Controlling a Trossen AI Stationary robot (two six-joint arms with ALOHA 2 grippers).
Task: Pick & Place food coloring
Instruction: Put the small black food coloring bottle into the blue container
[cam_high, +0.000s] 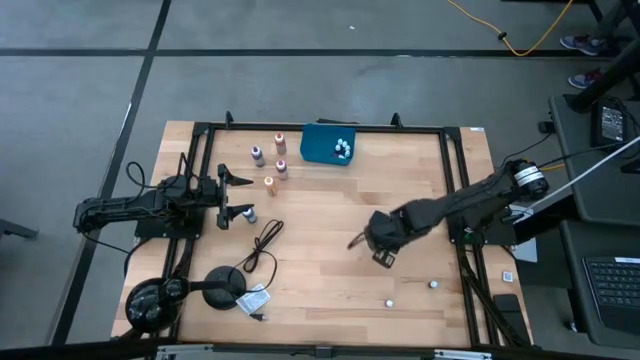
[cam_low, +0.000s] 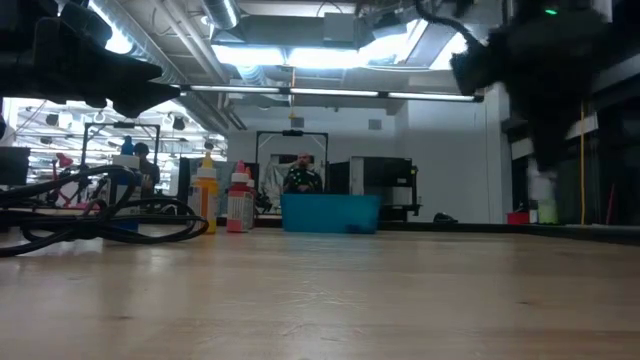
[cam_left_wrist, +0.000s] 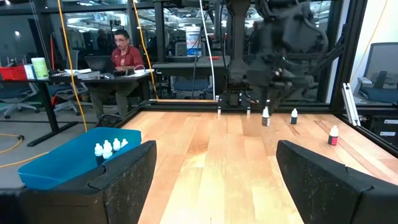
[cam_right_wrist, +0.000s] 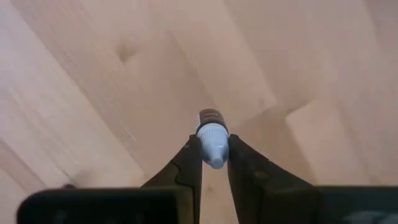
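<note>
My right gripper (cam_right_wrist: 213, 158) hangs over the table's middle right (cam_high: 368, 242), pointing down, shut on a small food coloring bottle (cam_right_wrist: 211, 127) with a pale cap and a dark body. My left gripper (cam_left_wrist: 214, 180) waits open and level at the table's left side (cam_high: 240, 196), with nothing between its fingers. Several more food coloring bottles (cam_high: 272, 160) stand upright on the wood at the far left. White-capped ones (cam_high: 343, 150) sit in the teal tray (cam_high: 320, 140). Two loose bottles (cam_high: 390, 301) (cam_high: 433, 284) stand near the front right. My right gripper pinches the bottle's pale cap (cam_right_wrist: 212, 142) between its two fingers (cam_right_wrist: 190, 160). They come from above, pointing down. The dark body (cam_right_wrist: 210, 117) hangs below the fingertips. In the left wrist view the bottle (cam_left_wrist: 265, 116) is clear of the wood.
A black cable (cam_high: 262, 248) and a round black stand (cam_high: 225, 283) lie at the front left. A black frame (cam_high: 455, 190) runs around the table. A person (cam_left_wrist: 121, 56) sits at a desk beyond the far edge. Bare wood lies between tray and right gripper.
</note>
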